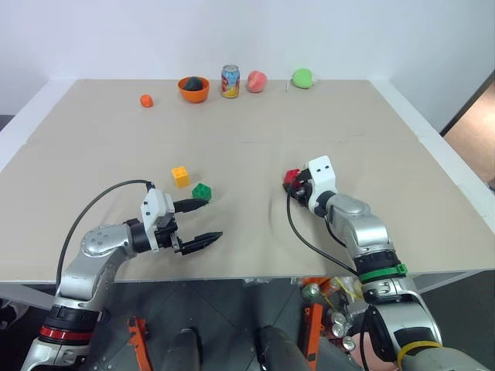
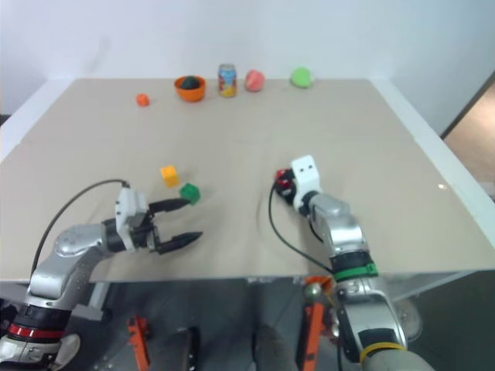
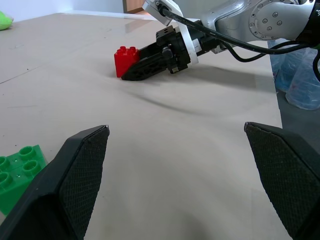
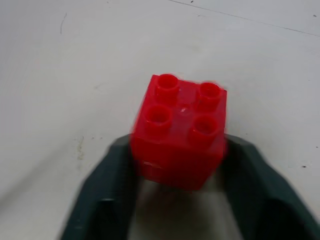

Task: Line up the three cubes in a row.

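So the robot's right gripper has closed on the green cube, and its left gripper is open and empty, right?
Not quite: the right gripper has closed on the red cube, not the green cube, as the right wrist view shows. The left gripper is indeed open and empty.

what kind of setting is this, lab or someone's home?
Most likely a lab or robot test room, not a home. A large bare beige table stands against a plain white wall, with a neat row of props at its far edge: orange bowl, drink can, toy fruit. Toy cubes lie nearer.
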Action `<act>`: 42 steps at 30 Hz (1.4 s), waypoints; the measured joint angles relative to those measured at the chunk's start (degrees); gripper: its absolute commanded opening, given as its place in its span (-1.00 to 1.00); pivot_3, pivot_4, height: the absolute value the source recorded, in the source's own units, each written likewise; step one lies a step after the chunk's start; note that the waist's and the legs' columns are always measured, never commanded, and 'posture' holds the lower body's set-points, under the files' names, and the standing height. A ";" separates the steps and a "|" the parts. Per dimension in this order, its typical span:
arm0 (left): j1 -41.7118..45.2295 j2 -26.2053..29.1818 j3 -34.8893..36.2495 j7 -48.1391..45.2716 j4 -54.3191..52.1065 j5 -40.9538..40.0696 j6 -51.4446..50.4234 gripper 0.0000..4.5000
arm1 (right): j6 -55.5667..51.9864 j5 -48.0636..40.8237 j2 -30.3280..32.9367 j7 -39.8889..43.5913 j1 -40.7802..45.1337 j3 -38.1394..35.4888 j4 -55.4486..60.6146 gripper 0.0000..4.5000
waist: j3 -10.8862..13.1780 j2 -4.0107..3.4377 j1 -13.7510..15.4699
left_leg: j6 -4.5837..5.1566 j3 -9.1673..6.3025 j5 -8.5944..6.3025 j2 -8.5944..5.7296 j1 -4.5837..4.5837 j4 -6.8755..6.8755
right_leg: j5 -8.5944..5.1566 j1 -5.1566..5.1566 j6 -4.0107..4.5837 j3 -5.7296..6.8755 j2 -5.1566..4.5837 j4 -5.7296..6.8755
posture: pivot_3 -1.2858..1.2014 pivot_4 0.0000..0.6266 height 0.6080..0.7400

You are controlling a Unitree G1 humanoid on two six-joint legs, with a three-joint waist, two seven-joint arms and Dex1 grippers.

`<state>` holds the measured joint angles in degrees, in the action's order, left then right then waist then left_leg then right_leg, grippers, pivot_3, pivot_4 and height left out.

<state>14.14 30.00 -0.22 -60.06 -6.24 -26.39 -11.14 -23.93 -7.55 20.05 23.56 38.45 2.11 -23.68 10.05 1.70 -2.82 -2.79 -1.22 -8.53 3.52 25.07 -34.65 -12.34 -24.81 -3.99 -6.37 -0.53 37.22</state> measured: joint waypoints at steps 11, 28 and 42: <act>2.04 4.64 2.39 -6.20 0.00 -6.35 -3.42 1.00 | 4.09 -4.65 6.92 23.20 -1.00 0.61 2.34 -0.45 | 0.01 -0.01 0.00 | 0.00 0.00 0.00 0.02 0.01 0.03 | -0.03 -0.03 -0.03 0.00 0.02 0.00 | 0.03 -0.52 1.00; -7.83 9.56 11.60 -4.49 -9.27 -11.90 -8.84 1.00 | 21.99 -0.64 10.08 59.94 7.04 12.71 -13.45 -0.45 | 0.03 -0.02 -0.30 | -0.02 0.02 -0.01 0.08 0.00 0.02 | -0.04 -0.06 0.02 0.00 0.06 0.01 | 0.03 -0.52 1.00; -13.81 10.58 14.50 0.00 -15.68 -14.15 -10.75 1.00 | 28.23 1.17 9.99 62.66 11.12 12.63 -22.50 -0.45 | 0.03 -0.03 -0.32 | -0.09 0.01 0.03 0.08 -0.04 0.02 | -0.01 -0.08 0.07 0.00 0.06 0.04 | 0.03 -0.52 1.00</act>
<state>0.32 40.58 14.28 -60.06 -21.92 -40.54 -21.89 4.31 -6.38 30.04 86.22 49.57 14.73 -46.18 10.08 1.67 -3.14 -2.87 -1.21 -8.50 3.60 25.04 -34.64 -12.34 -24.89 -3.92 -6.37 -0.47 37.26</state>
